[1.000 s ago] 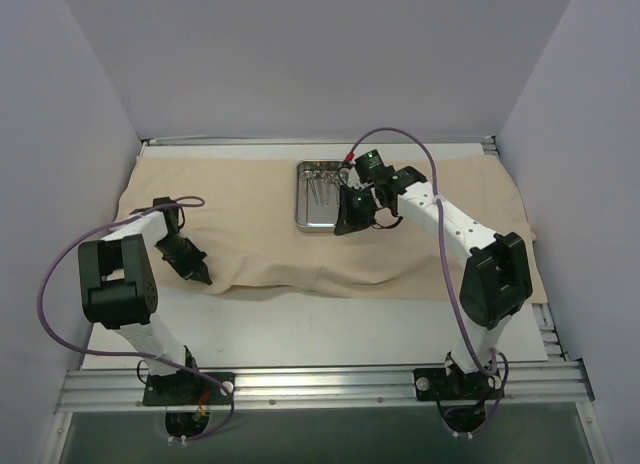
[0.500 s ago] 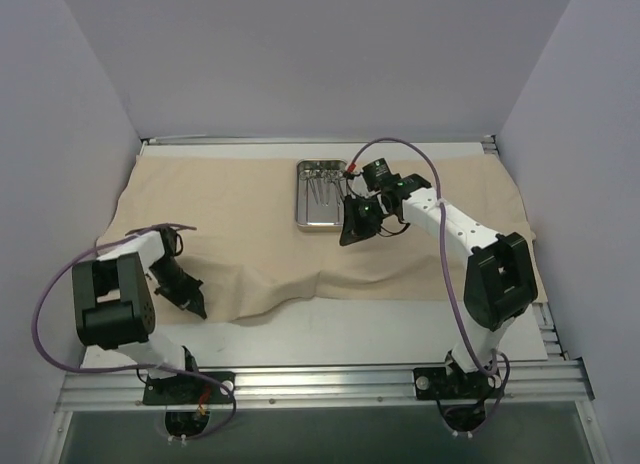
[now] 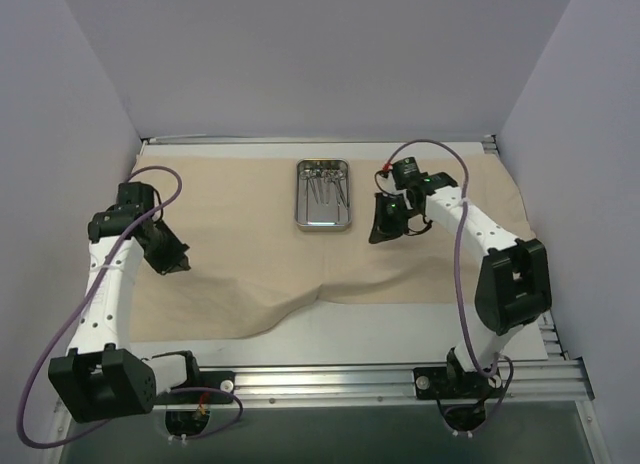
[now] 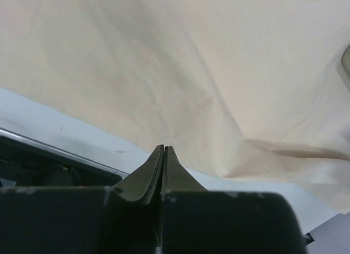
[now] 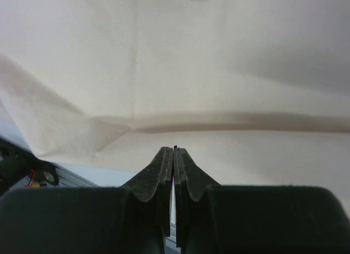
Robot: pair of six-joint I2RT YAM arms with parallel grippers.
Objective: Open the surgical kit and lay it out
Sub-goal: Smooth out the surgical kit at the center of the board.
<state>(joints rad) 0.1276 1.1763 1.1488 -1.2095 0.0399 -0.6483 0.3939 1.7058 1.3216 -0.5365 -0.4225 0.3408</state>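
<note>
Pale walls [image 3: 320, 64] enclosed my table [image 3: 400, 329]. The cloth [image 3: 230, 204] lay spread for arranging tools [image 3: 327, 184] from the tray [image 3: 323, 217], upper centre. Left gripper [image 3: 174, 263] and right gripper [image 3: 380, 232] hovered clenched, empty.

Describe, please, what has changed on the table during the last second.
The left gripper came toward the near side, then swung back and left. The cloth wrap now reaches farther toward the near side at its left. The right gripper moved right, away from the steel tray. Both grippers stayed shut, holding nothing. The tray and the instruments in it did not move.
</note>
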